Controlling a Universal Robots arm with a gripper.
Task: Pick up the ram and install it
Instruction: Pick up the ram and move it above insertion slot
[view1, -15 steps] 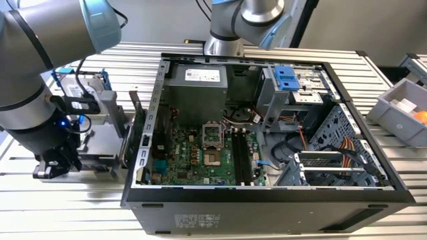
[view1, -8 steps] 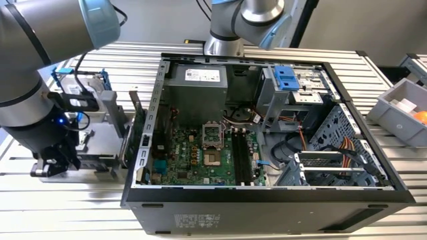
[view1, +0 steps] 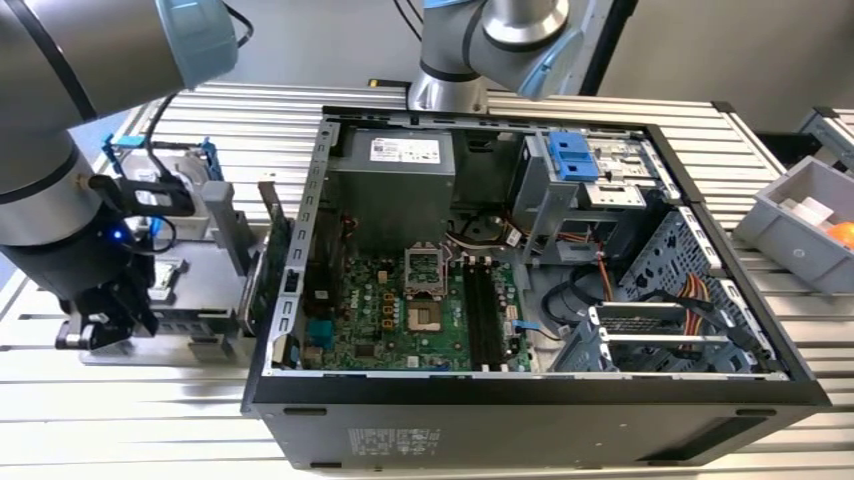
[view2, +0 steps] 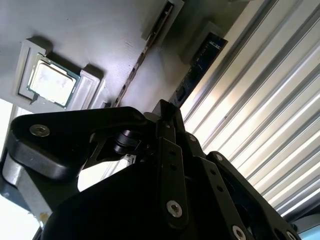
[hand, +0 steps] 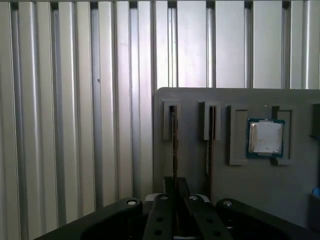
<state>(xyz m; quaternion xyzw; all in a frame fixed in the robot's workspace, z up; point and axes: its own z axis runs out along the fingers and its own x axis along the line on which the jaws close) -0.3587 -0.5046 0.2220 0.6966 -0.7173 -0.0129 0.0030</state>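
The thin dark-blue ram stick (hand: 174, 142), on edge in the grey slotted tray (hand: 190, 165), vanishes at one end behind the black gripper (hand: 175, 182), and an orange object (view1: 843, 234) in the grey bin (view1: 787, 212) is cut by the exterior view's right edge.

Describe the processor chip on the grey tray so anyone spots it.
Find the grey tray on the ribbed metal table. In a recess lies the processor chip: flat, square, silver-topped, green-rimmed, unlike the two thin boards standing edgewise beside it.

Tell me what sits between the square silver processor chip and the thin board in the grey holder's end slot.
A second thin dark board, standing on edge in its own slot, as the first wrist view shows.
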